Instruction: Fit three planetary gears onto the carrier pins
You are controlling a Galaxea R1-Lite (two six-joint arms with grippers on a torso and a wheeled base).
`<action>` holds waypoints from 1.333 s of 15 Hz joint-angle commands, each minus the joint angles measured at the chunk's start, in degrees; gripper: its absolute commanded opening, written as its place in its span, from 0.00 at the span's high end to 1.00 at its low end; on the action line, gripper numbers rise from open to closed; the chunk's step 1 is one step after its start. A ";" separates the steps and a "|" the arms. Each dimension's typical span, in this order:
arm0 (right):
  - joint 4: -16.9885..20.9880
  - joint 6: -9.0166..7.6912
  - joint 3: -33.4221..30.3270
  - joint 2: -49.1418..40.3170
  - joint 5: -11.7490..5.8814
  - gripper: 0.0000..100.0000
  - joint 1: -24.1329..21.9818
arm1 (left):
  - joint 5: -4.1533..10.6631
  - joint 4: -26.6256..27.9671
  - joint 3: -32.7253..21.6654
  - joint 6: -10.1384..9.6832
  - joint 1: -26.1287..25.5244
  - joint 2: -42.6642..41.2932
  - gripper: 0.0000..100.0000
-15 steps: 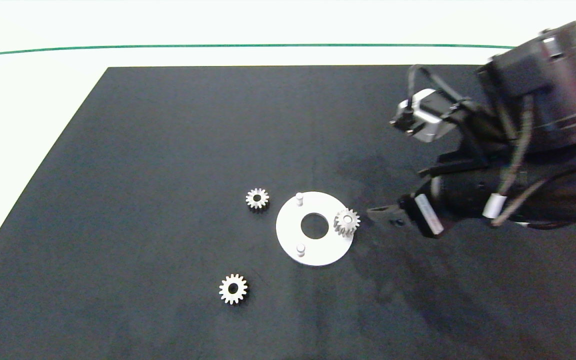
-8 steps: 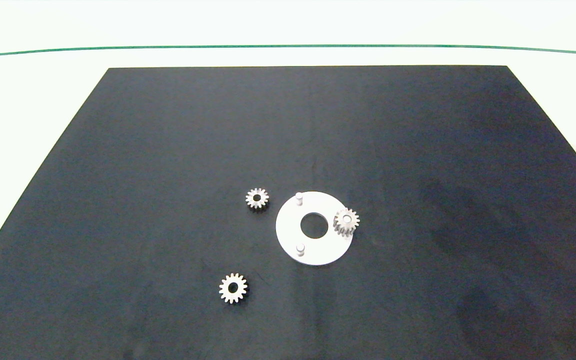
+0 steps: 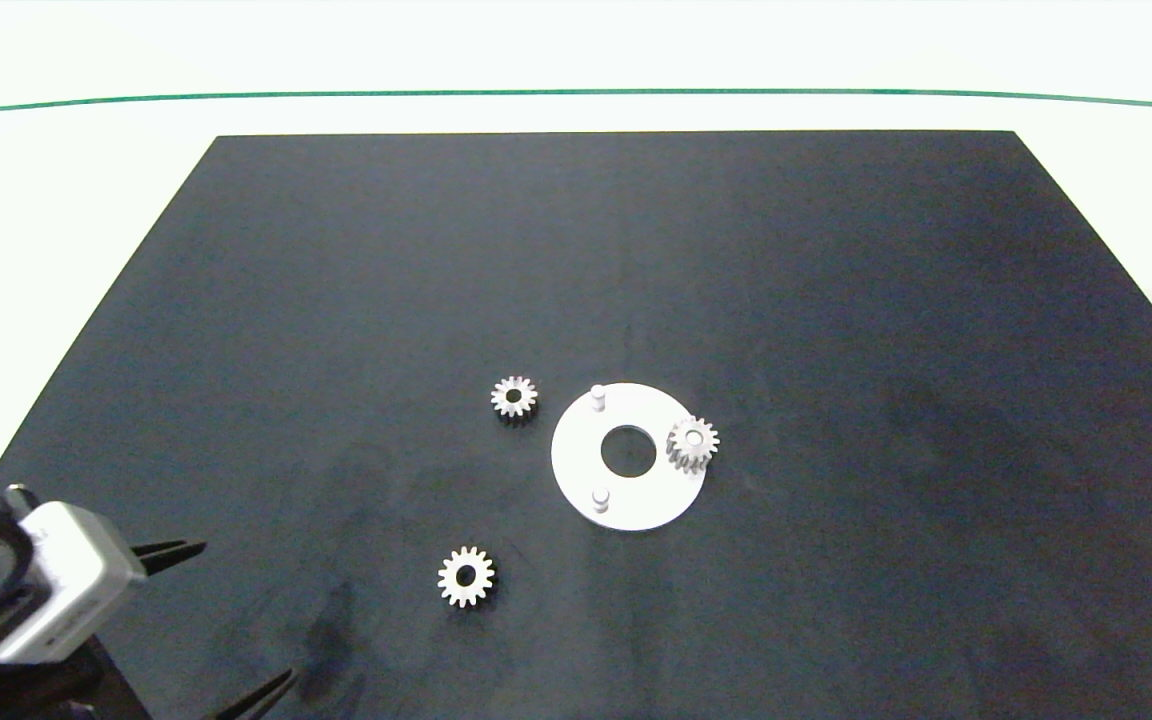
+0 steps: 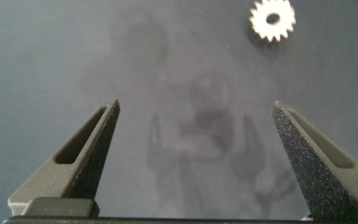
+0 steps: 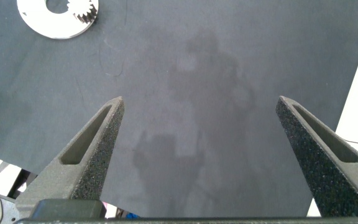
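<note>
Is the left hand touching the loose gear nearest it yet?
Apart. In the head view, bare black mat separates the open left hand from the nearest gear; the left wrist view shows that gear well beyond the fingertips.

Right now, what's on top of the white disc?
On the white disc: one gear seated at its right edge, hiding its pin, plus two bare pins.
</note>
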 commanded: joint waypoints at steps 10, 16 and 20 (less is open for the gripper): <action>-0.17 0.00 0.17 2.68 0.33 0.00 0.23 | 8.30 -4.30 -3.91 -2.48 -10.89 14.31 0.00; -0.17 0.00 0.00 2.68 0.24 0.00 0.23 | 9.27 -7.55 -5.66 -2.40 -14.94 19.15 0.00; -0.26 -0.08 -0.36 3.03 0.24 0.00 0.23 | 9.44 -9.13 -6.63 -2.40 -16.52 21.96 0.00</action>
